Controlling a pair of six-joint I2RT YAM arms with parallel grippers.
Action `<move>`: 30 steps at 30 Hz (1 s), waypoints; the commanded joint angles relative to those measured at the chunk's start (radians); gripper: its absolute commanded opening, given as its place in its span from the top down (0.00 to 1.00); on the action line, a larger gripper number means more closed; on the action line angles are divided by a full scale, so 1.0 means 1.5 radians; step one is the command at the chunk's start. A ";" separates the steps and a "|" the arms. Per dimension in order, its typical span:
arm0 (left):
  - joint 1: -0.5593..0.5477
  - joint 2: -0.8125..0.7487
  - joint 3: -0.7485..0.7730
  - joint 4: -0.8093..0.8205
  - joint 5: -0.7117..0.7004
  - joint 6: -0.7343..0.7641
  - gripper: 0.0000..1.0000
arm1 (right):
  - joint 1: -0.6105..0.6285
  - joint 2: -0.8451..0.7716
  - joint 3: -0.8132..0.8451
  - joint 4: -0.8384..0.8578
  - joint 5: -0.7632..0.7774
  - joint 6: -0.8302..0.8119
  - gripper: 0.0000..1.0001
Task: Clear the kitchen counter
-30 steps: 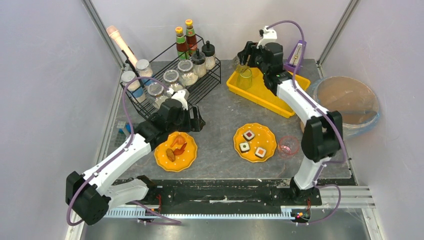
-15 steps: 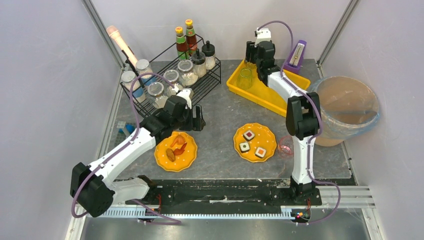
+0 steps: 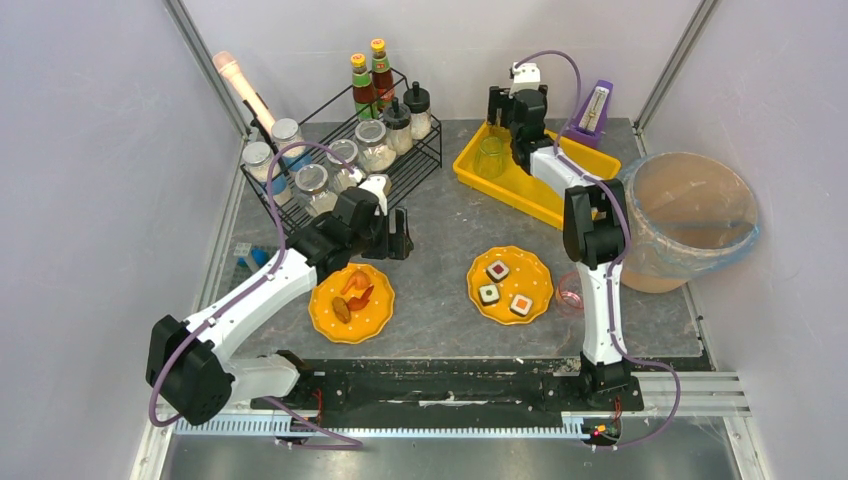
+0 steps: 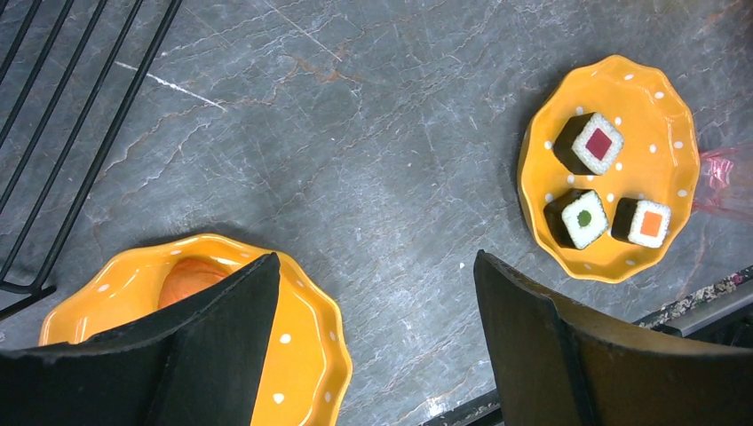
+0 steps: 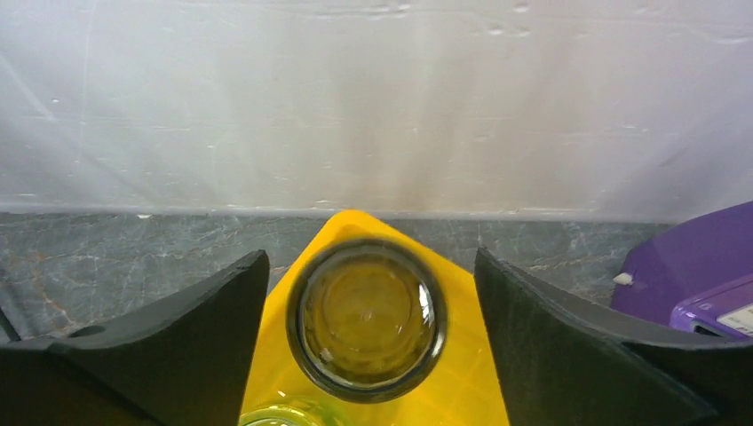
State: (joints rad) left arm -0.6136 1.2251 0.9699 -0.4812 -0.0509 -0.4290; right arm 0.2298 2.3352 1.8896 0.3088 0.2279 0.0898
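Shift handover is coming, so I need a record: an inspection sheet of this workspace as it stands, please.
Surface: kitchen counter, dark veined stone.
Job's things: yellow tray holding a green glass and a clear glass; sushi plate with three pieces; second orange plate with food; pink cup beside the right arm.
Clutter: wire rack of jars and bottles; purple box.
Grippers: left gripper open, above the counter; right gripper open, astride the clear glass.
Cables: purple cables loop off both arms; no snag seen.
Surroundings: lined bin at right; plain walls.
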 commanded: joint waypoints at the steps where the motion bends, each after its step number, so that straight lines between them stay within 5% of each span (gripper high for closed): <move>1: -0.001 0.000 0.029 0.017 0.010 0.028 0.14 | -0.008 -0.037 0.025 0.058 0.003 -0.004 0.04; 10: -0.006 -0.007 0.033 0.030 0.056 0.024 0.14 | -0.008 -0.254 -0.150 0.019 -0.013 0.022 0.02; 30: -0.203 0.106 0.143 0.089 0.058 -0.017 0.16 | -0.008 -0.799 -0.498 -0.448 0.005 0.134 0.02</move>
State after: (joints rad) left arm -0.8742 1.3346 1.1042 -0.4263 0.0288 -0.4255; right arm 0.2195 1.2503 1.1973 -0.1810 0.2264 0.2321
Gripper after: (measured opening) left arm 0.844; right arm 0.979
